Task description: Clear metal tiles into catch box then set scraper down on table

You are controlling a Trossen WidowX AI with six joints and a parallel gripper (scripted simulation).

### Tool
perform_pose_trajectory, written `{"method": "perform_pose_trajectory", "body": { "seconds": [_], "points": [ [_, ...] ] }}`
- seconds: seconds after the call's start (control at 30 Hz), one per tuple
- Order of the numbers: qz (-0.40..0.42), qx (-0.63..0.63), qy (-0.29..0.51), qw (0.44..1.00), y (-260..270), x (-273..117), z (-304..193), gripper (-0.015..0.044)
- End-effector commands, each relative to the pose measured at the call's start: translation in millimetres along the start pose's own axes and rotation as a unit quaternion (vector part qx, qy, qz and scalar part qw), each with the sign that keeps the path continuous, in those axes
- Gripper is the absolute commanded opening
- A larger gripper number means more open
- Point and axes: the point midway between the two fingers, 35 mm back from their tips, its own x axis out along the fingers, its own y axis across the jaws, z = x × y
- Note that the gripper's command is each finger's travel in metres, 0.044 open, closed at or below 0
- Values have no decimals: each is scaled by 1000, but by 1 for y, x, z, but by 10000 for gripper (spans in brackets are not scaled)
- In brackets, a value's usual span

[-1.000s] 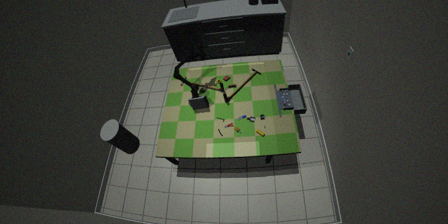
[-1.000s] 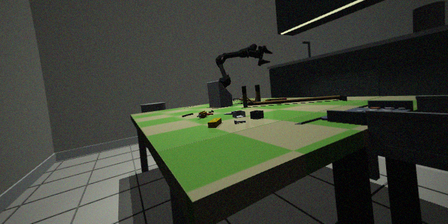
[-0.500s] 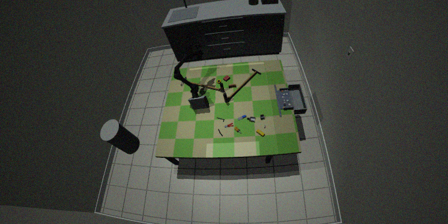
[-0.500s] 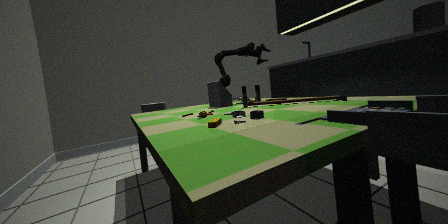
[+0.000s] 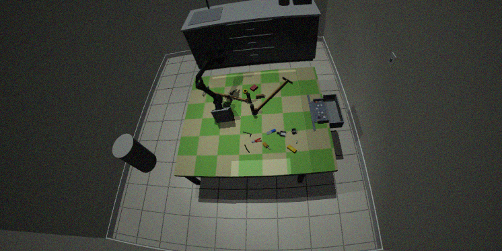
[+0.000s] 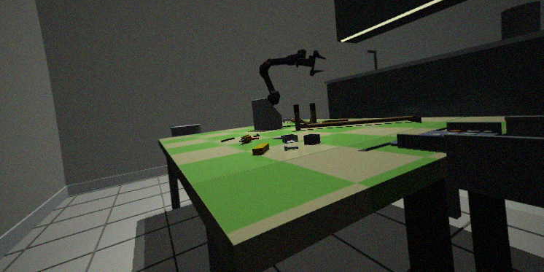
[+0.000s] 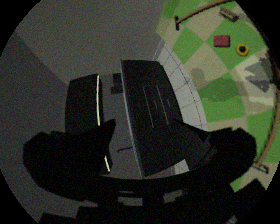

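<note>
My gripper (image 6: 322, 64) (image 7: 143, 121) is open and empty, raised high above the table's back left part and pointing toward the counter. The long scraper (image 5: 271, 95) (image 6: 361, 120) (image 7: 201, 9) lies on the table, its head at the back right and its handle end by two dark upright posts. A shorter-looking handled tool (image 5: 229, 97) (image 7: 278, 116) lies on the left of the posts. The steel plate (image 5: 312, 114) at the right edge carries several small pale tiles and an orange one. The catch box (image 5: 336, 124) adjoins the plate's far end; tiles inside it cannot be made out.
A red block (image 5: 254, 87) (image 7: 221, 41), a yellow ring (image 5: 245, 91) (image 7: 242, 49) and a brown brush-like piece (image 5: 260, 96) lie near the posts. Several small tools and a yellow block (image 5: 291, 149) (image 6: 260, 149) lie nearer the front. A dark counter (image 7: 151, 105) stands behind.
</note>
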Motion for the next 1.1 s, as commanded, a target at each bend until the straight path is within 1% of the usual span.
{"method": "perform_pose_trajectory", "body": {
  "seconds": [0.0, 0.53, 1.07],
  "points": [
    [8, 30, 8, 999, 9, -9, -5, 440],
    [22, 168, 39, 985, 37, -31, -13, 440],
    [23, 312, 61, 948, 66, -49, -7, 440]
  ]
}}
